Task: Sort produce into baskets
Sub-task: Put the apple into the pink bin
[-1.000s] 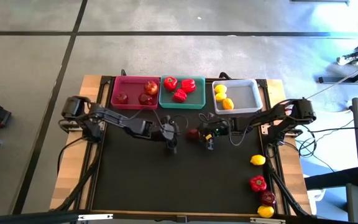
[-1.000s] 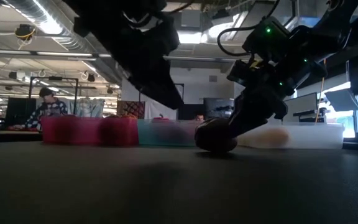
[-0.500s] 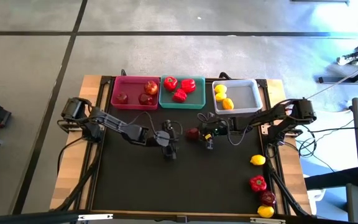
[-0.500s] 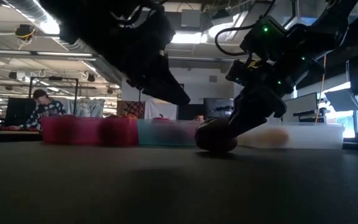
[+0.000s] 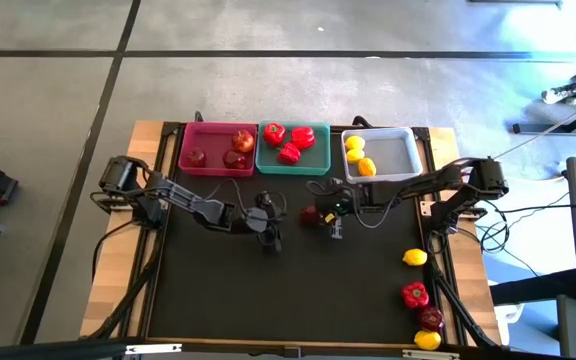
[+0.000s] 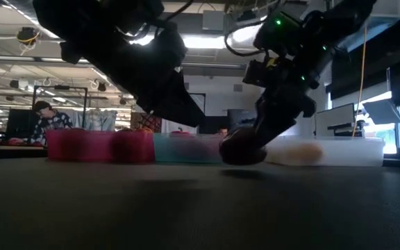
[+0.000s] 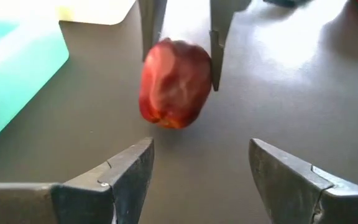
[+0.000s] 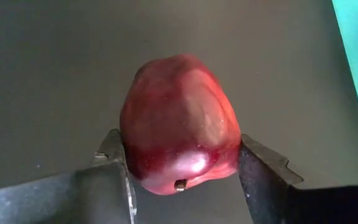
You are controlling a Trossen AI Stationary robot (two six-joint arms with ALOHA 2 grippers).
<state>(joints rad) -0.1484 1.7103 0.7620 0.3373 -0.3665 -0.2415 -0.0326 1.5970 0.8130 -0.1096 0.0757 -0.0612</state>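
Dark red apple (image 8: 179, 140) at mid-worktop, just near of the teal basket (image 5: 293, 160), clamped between the two fingers of the right tool (image 5: 320, 213). In the low view, sitting on or barely above the dark worktop (image 5: 298, 290); cannot tell which. Grip seen in the right wrist view across the lower flanks only, most of the fruit bulging beyond the fingertips.

Left tool (image 5: 271, 226) just left of the apple, jaws apart, holding nothing, pointed straight at the fruit per the left wrist view.

Pink basket (image 5: 218, 148) at far left already carrying apples; teal holding red peppers; pale basket (image 5: 380, 155) at far right holding lemons. Four items unsorted at the near right corner: lemon (image 5: 415, 257), pepper (image 5: 415, 294), dark apple (image 5: 430, 317), lemon (image 5: 427, 340).

Risks noted:
- Slip or roll-out on lifting, owing to a shallow hold on a smooth rounded skin.
- Collision between the two tools, given close spacing and a likely path to the pink basket passing over the left tool's position.
- Knock against the teal basket wall or rim if carried too low, with peppers disturbed.
- Misplacement into the teal basket, nearest at hand and holding similarly red produce.
- Bounce out of the shallow pink basket if released from height.
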